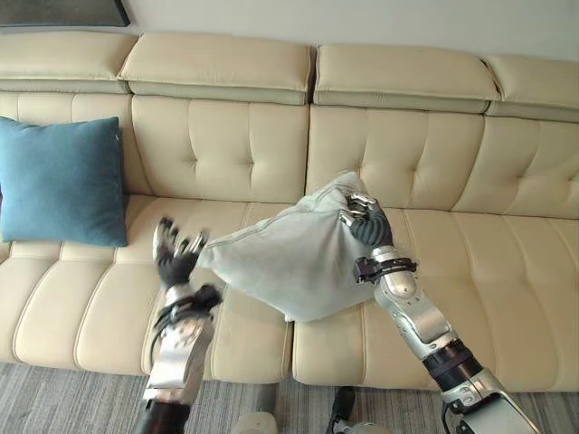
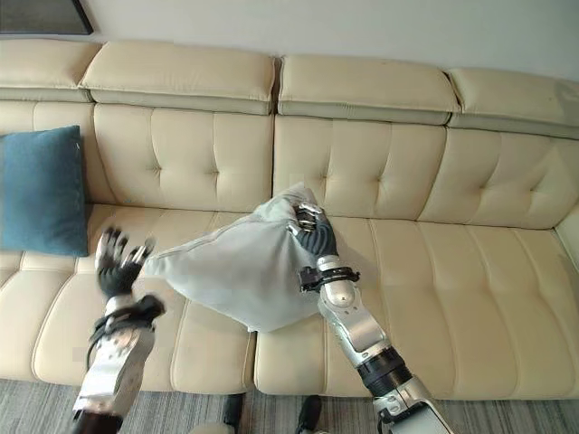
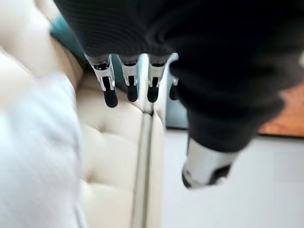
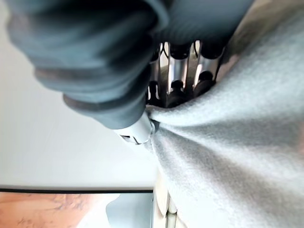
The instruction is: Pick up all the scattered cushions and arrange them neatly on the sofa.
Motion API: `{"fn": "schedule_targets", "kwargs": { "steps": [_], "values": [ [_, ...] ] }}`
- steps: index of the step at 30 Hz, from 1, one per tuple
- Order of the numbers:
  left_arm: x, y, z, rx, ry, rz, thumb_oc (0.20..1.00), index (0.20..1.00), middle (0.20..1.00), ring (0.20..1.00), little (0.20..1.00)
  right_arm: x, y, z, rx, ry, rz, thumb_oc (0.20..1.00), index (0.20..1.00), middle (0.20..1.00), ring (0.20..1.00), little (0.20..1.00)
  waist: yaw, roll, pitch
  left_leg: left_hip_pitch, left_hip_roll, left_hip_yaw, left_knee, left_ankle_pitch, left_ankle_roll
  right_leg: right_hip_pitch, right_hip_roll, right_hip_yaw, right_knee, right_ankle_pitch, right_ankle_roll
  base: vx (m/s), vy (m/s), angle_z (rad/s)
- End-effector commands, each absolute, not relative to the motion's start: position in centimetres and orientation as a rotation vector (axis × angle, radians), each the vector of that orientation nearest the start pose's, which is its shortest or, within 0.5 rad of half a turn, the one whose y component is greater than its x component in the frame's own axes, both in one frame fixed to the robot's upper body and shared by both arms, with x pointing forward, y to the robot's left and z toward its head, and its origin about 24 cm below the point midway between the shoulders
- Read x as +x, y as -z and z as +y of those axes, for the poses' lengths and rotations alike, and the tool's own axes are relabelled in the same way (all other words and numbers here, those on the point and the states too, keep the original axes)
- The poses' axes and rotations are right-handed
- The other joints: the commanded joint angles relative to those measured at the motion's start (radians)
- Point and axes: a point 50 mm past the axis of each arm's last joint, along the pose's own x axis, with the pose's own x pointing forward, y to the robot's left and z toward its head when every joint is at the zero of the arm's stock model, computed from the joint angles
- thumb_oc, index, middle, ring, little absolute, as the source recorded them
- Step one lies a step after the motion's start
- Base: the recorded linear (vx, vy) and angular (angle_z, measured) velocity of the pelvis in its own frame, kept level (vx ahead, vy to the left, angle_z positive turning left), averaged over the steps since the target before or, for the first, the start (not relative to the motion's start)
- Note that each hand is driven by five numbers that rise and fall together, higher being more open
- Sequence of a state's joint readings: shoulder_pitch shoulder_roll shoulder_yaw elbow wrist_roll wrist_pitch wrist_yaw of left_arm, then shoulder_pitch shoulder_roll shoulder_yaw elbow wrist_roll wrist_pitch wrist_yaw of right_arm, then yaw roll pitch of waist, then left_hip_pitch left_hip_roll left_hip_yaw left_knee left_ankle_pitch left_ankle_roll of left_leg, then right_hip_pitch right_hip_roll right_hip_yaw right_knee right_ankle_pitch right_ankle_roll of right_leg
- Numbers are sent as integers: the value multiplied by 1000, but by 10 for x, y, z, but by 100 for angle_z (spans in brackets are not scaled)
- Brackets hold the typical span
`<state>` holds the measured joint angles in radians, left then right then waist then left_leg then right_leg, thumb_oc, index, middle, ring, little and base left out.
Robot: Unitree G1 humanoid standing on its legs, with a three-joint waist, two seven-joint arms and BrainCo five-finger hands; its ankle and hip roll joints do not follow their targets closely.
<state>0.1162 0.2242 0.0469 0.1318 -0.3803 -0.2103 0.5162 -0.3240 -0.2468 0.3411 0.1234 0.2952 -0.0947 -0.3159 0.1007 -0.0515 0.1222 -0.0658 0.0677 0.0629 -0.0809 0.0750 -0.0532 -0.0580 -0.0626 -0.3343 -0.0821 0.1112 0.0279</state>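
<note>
A pale grey cushion [image 1: 289, 258] hangs tilted over the middle seat of the cream sofa [image 1: 470, 172]. My right hand [image 1: 366, 224] grips its upper right corner, fingers and thumb pinching the fabric [image 4: 199, 123]. Beside the cushion's left corner my left hand [image 1: 174, 253] is held up with its fingers [image 3: 110, 92] straight and spread, holding nothing. A blue cushion [image 1: 61, 181] stands upright against the backrest at the sofa's left end.
The sofa's right seats [image 1: 507, 271] lie bare. Grey carpet [image 1: 54, 398] runs along the sofa's front edge. A dark picture frame [image 1: 63, 11] hangs on the wall at the upper left.
</note>
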Motion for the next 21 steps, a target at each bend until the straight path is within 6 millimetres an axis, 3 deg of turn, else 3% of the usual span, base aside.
{"fn": "schedule_targets", "kwargs": {
  "steps": [1, 5, 10, 17, 18, 21],
  "values": [
    [234, -16, 244, -128, -600, 28, 1000, 1000, 1000, 1000, 1000, 299, -162, -100, 196, -104, -507, 200, 200, 200, 200, 200, 26, -61, -42, 44, 5, 34, -6, -77, -20, 87, -99, 24, -4, -100, 129, 4, -21, 4],
    [218, 19, 251, -119, -672, 190, 1000, 1000, 1000, 1000, 1000, 295, -163, -102, 214, -99, -520, 200, 200, 200, 200, 200, 30, -73, -42, 40, 7, 33, -6, -75, -22, 80, -96, 22, -5, -101, 129, 0, 0, 0],
    [221, 37, 249, -91, -672, 291, 1000, 1000, 1000, 1000, 1000, 290, -162, -99, 235, -121, -526, 200, 200, 200, 200, 200, 13, -87, -38, 38, 14, 38, -6, -76, -24, 74, -91, 28, -5, -102, 127, 0, 0, 0],
    [257, 24, 237, -66, -605, 260, 1000, 1000, 1000, 1000, 1000, 283, -162, -88, 277, -194, -527, 200, 200, 200, 200, 200, -34, -98, -25, 15, 27, 53, -6, -70, -28, 34, -81, 42, -1, -95, 127, -35, -15, -7],
    [272, 17, 232, -59, -576, 247, 1000, 1000, 1000, 1000, 1000, 279, -163, -84, 292, -222, -529, 200, 200, 200, 200, 200, -57, -102, -16, 2, 33, 59, -6, -66, -29, 12, -77, 49, 3, -92, 126, -74, -17, -22],
    [289, 5, 229, -62, -555, 213, 1000, 1000, 1000, 1000, 1000, 275, -164, -81, 312, -256, -537, 200, 200, 200, 200, 200, -86, -108, -10, -16, 40, 67, -4, -64, -32, -14, -73, 57, 5, -86, 125, -49, -16, -11]
  ]
}}
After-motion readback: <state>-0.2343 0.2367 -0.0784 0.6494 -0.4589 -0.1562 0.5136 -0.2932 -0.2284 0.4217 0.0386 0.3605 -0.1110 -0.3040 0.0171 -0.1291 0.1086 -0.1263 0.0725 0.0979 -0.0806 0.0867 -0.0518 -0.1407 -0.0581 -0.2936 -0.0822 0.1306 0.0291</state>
